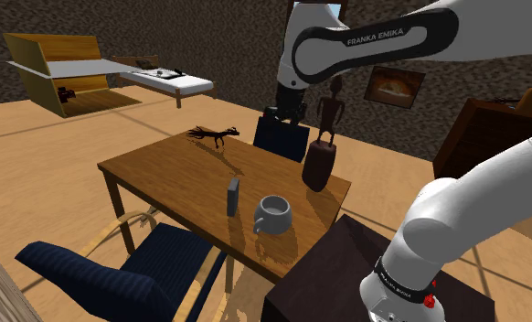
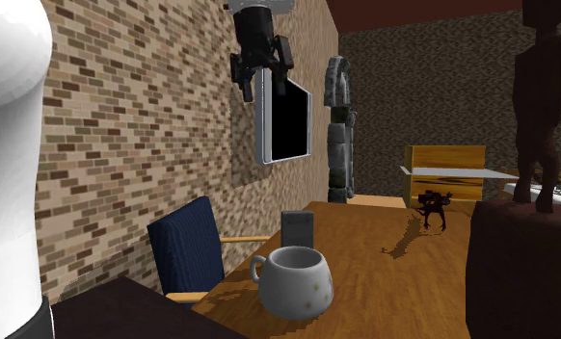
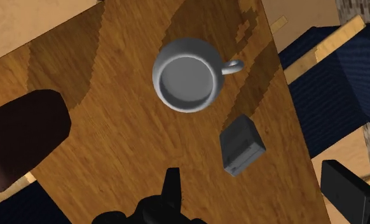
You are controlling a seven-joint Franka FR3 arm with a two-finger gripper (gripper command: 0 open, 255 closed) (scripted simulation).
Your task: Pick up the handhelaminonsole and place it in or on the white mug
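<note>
One grey mug (image 1: pixel 274 214); arm (image 1: pixel 383 41) reads FRANKA EMIKA

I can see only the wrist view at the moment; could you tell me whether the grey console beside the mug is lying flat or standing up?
Observer: The handheld console stands upright on a narrow edge, a slim grey slab apart from the mug.
Operator: Thank you. How high is the gripper above them?
Observer: The gripper hangs well above the table, far higher than the mug's rim.
Operator: Is anything tall nearby that I should mind?
Observer: Yes, a dark figurine stands on top of the brown vase near the mug, rising much higher than the mug.
</note>
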